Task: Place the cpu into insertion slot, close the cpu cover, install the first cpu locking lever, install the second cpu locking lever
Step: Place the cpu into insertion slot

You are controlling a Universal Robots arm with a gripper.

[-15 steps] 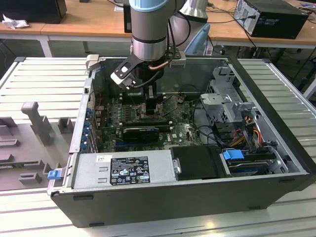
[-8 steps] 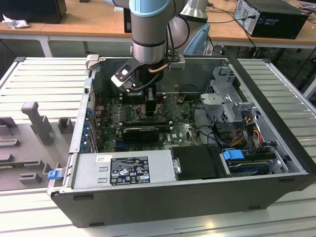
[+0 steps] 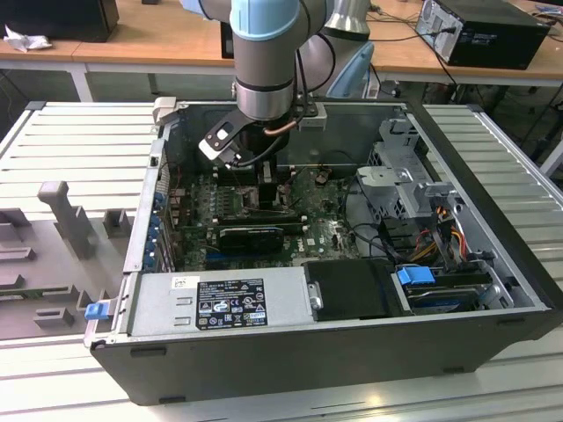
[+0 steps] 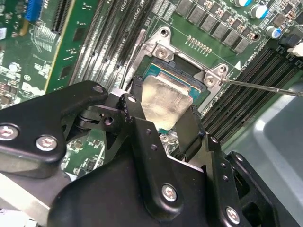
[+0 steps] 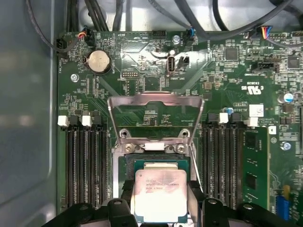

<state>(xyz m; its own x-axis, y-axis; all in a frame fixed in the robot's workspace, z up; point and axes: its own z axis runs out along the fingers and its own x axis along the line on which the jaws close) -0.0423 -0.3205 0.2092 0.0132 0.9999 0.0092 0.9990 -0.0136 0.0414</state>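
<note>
My gripper (image 3: 266,180) reaches down into the open computer case over the green motherboard (image 3: 330,230). In both wrist views it is shut on the cpu (image 5: 158,196) (image 4: 161,97), a pale silver square chip between the two black fingers (image 5: 125,191). The chip hangs just above the insertion slot (image 5: 156,165) and overlaps its near part. The slot's silvery rim (image 4: 158,47) shows beyond the chip. The cpu cover (image 5: 155,100), a thin metal frame, stands swung open on its hinge at the slot's far edge. A thin wire lever (image 4: 265,87) sticks out beside the slot.
Long black memory slots (image 5: 85,161) (image 5: 225,156) flank the socket on both sides. Black cables (image 5: 142,14) run along the board's far edge by a coin battery (image 5: 98,60). In the exterior view a power supply (image 3: 220,301) and drive cage (image 3: 400,189) crowd the case.
</note>
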